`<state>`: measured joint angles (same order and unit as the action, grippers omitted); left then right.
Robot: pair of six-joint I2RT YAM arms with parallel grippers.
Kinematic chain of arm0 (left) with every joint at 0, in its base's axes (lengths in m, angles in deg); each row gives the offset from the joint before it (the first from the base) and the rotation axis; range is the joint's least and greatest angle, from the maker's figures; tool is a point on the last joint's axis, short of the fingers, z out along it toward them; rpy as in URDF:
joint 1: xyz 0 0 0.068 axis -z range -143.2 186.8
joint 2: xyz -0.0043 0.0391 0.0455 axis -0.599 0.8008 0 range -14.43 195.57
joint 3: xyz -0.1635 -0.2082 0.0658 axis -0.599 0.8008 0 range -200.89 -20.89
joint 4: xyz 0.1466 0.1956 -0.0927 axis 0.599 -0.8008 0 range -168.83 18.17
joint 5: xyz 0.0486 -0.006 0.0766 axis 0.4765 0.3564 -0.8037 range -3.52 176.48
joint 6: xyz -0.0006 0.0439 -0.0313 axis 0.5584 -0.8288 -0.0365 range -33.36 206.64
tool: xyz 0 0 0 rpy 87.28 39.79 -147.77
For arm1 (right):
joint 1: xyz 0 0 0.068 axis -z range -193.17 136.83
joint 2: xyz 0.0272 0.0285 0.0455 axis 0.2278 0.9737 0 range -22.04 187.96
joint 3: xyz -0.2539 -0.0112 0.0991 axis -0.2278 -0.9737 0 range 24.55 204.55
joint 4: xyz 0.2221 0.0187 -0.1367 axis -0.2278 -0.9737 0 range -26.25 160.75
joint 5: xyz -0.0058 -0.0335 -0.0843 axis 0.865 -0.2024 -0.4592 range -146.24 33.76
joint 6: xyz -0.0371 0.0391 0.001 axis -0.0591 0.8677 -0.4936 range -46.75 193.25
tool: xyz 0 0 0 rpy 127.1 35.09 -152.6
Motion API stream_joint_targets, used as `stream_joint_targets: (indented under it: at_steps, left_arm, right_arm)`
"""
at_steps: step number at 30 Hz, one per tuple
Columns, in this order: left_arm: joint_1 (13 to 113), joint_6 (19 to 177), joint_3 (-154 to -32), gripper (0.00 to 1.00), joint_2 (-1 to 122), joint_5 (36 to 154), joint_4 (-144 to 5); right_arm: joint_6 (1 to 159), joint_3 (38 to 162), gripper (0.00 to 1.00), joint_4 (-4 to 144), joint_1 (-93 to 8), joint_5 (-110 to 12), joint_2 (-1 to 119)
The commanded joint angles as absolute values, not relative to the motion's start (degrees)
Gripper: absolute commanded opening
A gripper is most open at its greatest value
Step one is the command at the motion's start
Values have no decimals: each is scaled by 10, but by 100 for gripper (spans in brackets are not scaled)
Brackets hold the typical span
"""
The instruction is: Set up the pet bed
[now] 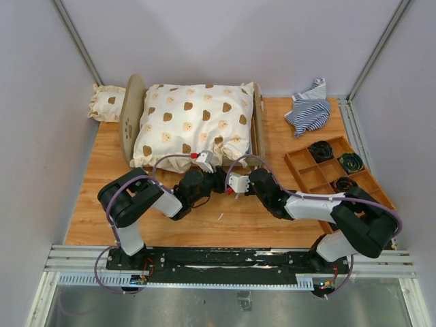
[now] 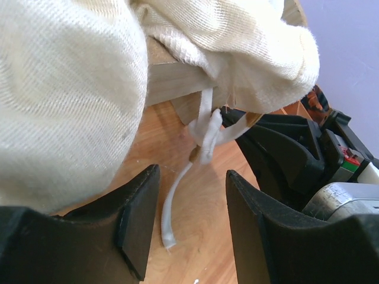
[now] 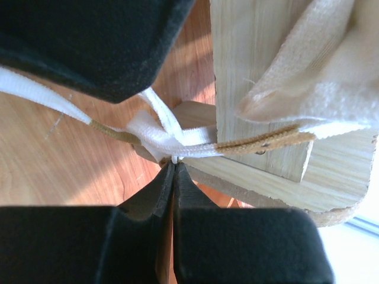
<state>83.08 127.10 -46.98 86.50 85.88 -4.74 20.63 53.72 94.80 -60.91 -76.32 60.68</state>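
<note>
The pet bed [image 1: 131, 116] stands at the back of the table, with a cream bear-print cushion [image 1: 194, 122] lying on it. At its near right corner, white cushion ties [image 2: 204, 133] are knotted around the wooden frame [image 2: 172, 77]. My left gripper [image 2: 193, 171] is open just in front of that knot, and a loose tie end [image 2: 169, 213] lies on the table between its fingers, untouched. My right gripper [image 3: 174, 164] is shut, its tips pinching a bit of the white tie [image 3: 166, 139] below the bed frame [image 3: 260, 59]. The two grippers [image 1: 214, 178] [image 1: 230, 185] are close together.
A small bear-print pillow [image 1: 107, 102] lies behind the bed's left end board. A striped cloth [image 1: 310, 109] sits at the back right. A compartmented wooden tray [image 1: 306, 178] holding dark coiled items stands to the right, close to my right arm.
</note>
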Motion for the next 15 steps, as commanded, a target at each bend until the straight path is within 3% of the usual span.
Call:
stream_joint_targets:
  at_steps: [1, 8, 11, 15]
  left_arm:
    - [836, 1250, -530, 53, 898, 882, -35]
    - [837, 1272, -519, 45, 922, 918, 29]
    - [837, 1290, -469, 46, 930, 907, 145]
    - [837, 1297, -446, 48, 928, 893, 176]
  right_arm:
    - [209, 548, 0, 1003, -634, -689, 611]
    - [217, 542, 0, 1018, -629, -675, 609]
    - [235, 532, 0, 1031, -618, -645, 597]
    - [261, 519, 0, 1041, -592, -600, 579]
